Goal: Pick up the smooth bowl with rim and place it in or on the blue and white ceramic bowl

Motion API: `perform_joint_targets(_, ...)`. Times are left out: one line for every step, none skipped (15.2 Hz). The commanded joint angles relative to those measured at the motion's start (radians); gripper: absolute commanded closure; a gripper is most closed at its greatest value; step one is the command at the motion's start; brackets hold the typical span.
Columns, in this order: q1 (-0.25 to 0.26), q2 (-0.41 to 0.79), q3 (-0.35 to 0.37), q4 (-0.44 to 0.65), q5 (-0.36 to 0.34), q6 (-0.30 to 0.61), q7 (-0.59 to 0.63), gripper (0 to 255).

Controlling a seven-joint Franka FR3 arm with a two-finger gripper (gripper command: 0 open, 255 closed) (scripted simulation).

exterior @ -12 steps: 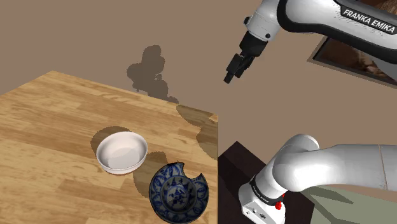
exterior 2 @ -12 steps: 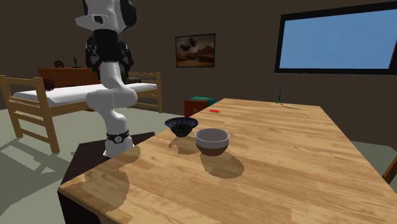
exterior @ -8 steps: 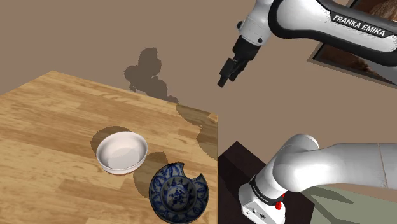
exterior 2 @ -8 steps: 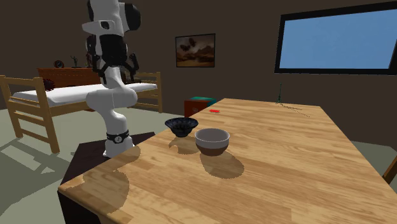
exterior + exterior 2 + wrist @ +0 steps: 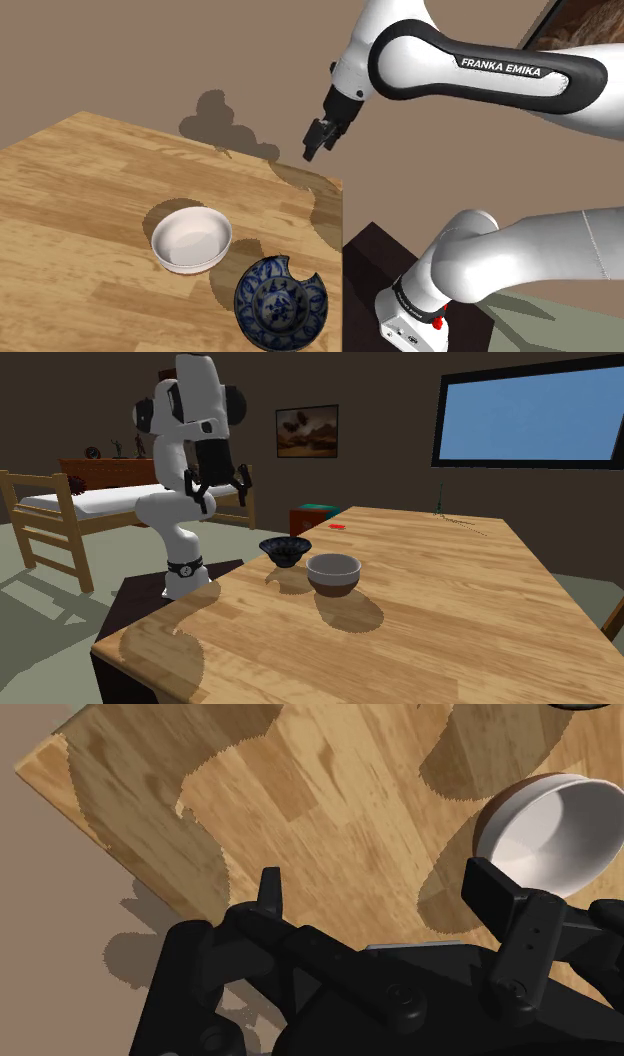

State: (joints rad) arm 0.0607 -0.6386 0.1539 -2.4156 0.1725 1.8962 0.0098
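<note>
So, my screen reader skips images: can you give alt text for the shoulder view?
A white arm holds its open black fingers in the air near a wooden table corner. On the table a white bowl sits beside a blue and white bowl.

Wooden table point(image 5: 80, 190) carries two bowls — a white bowl point(image 5: 191, 239) beside a blue-patterned bowl point(image 5: 281, 302)

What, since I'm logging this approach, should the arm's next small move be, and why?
Probably bring the gripper down and toward the shoulder view's lower left, over the white bowl. Its fingers stand open on nothing, it hangs high off the table, and the bowl sits untouched beside the blue and white bowl.
</note>
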Motion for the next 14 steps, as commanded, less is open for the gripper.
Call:
perform_joint_targets(0.014, 0.039, 0.027, -0.017, 0.022, 0.059, 0.019, 0)
perform_joint_targets(0.021, 0.062, 0.041, -0.020, 0.031, 0.086, 0.029, 0)
perform_joint_targets(0.027, 0.086, 0.054, -0.023, 0.040, 0.113, 0.038, 0)
perform_joint_targets(0.033, 0.112, 0.068, -0.023, 0.048, 0.140, 0.047, 0)
perform_joint_targets(0.039, 0.138, 0.082, -0.023, 0.056, 0.167, 0.057, 0)
perform_joint_targets(0.045, 0.165, 0.095, -0.021, 0.063, 0.194, 0.066, 0)
perform_joint_targets(0.050, 0.194, 0.109, -0.018, 0.069, 0.221, 0.076, 0)
perform_joint_targets(0.055, 0.223, 0.122, -0.014, 0.075, 0.247, 0.085, 0)
perform_joint_targets(0.060, 0.253, 0.136, -0.009, 0.079, 0.274, 0.095, 0)
perform_joint_targets(0.065, 0.284, 0.149, -0.002, 0.082, 0.299, 0.106, 0)
perform_joint_targets(0.069, 0.315, 0.163, 0.005, 0.084, 0.325, 0.116, 0)
perform_joint_targets(0.074, 0.348, 0.176, 0.014, 0.085, 0.350, 0.127, 0)
perform_joint_targets(0.077, 0.381, 0.189, 0.024, 0.084, 0.374, 0.139, 0)
perform_joint_targets(0.081, 0.414, 0.201, 0.036, 0.082, 0.398, 0.151, 0)
